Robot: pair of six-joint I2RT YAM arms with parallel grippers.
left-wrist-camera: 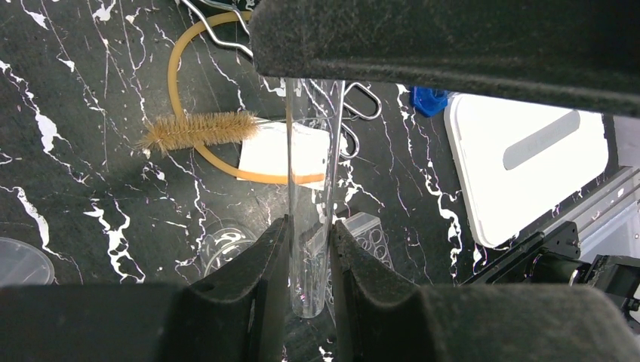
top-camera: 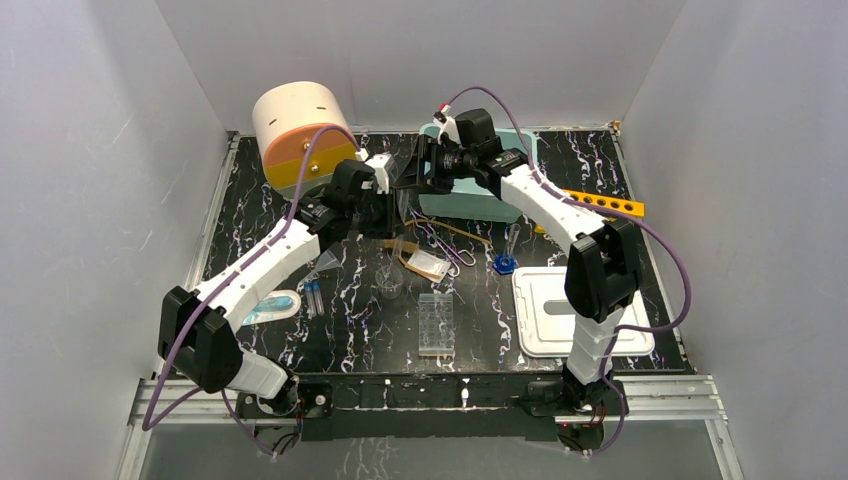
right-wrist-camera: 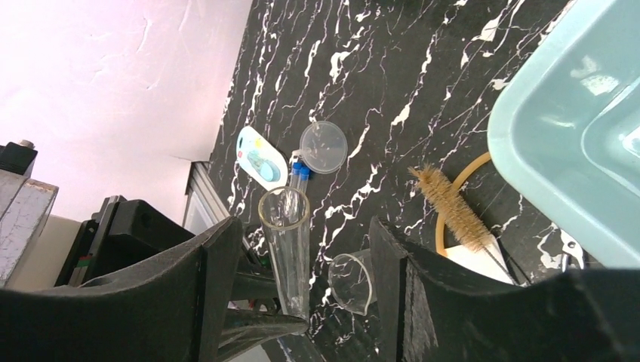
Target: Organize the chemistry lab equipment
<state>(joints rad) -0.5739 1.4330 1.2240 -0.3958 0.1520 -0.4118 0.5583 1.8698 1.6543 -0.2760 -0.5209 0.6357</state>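
The left claw (left-wrist-camera: 309, 228) is clenched on a clear tube (left-wrist-camera: 309, 166). Its two dark fingers (left-wrist-camera: 266, 264) press the glass from either side near the bottom centre of the left wrist frame. The tube's rounded end pokes out just below the grip.

The right claw (right-wrist-camera: 302, 235) is spread wide. In the right wrist frame its fingers (right-wrist-camera: 215, 279) stand well to either side of the tube (right-wrist-camera: 288, 249), and neither one touches the glass. The tube's open mouth sits between them.

In the overhead frame both claws meet at upper centre, above the black marbled counter (top-camera: 300, 340), between the cream-and-orange drum (top-camera: 298, 130) and the teal bin (top-camera: 480, 205). The tube is hard to make out there among the dark claw parts.

In the left wrist frame a dark body across the top hides the tube's upper end. The left fingers cover part of the well plate (left-wrist-camera: 371, 232) and the little beaker (left-wrist-camera: 226, 243). The wire tongs (left-wrist-camera: 219, 30) are cut off at the upper edge.

A brush (left-wrist-camera: 200, 130) lies across a tan loop (left-wrist-camera: 175, 83) in the upper left. The bin (right-wrist-camera: 573, 128) runs off the right edge of the right wrist frame.
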